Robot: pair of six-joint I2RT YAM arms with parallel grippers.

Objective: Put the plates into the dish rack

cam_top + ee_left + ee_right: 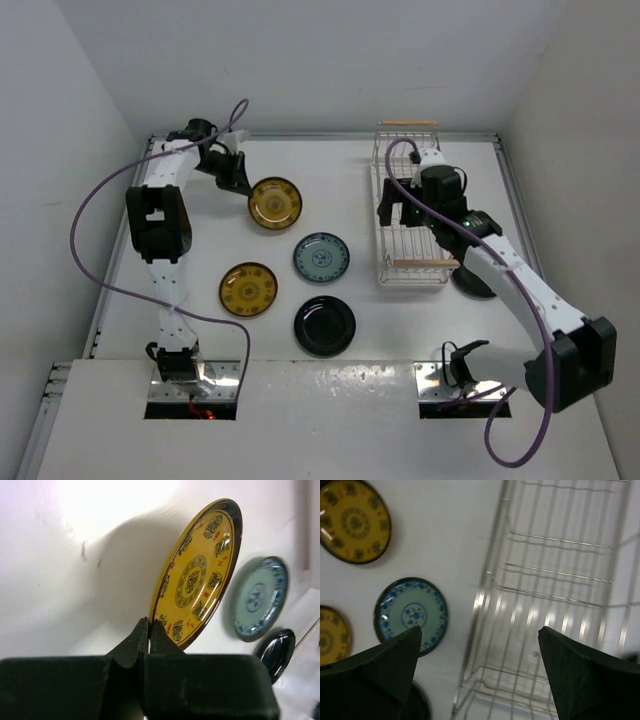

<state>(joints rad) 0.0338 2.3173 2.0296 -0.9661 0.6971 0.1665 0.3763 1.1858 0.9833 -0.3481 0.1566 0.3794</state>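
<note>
Five small round plates are in view and none is loaded: the long white wire dish rack stands empty. All but the first, held up by the left tool, lie on the tabletop. Left of the rack: amber-yellow patterned plate, second amber-yellow plate, pale blue patterned plate, glossy black plate; right of it: another dark plate. The left tool is pressed together at the first amber rim, pinching it. The right tool gapes empty over the rack.

The amber plate bears unreadable dark marks.
</note>
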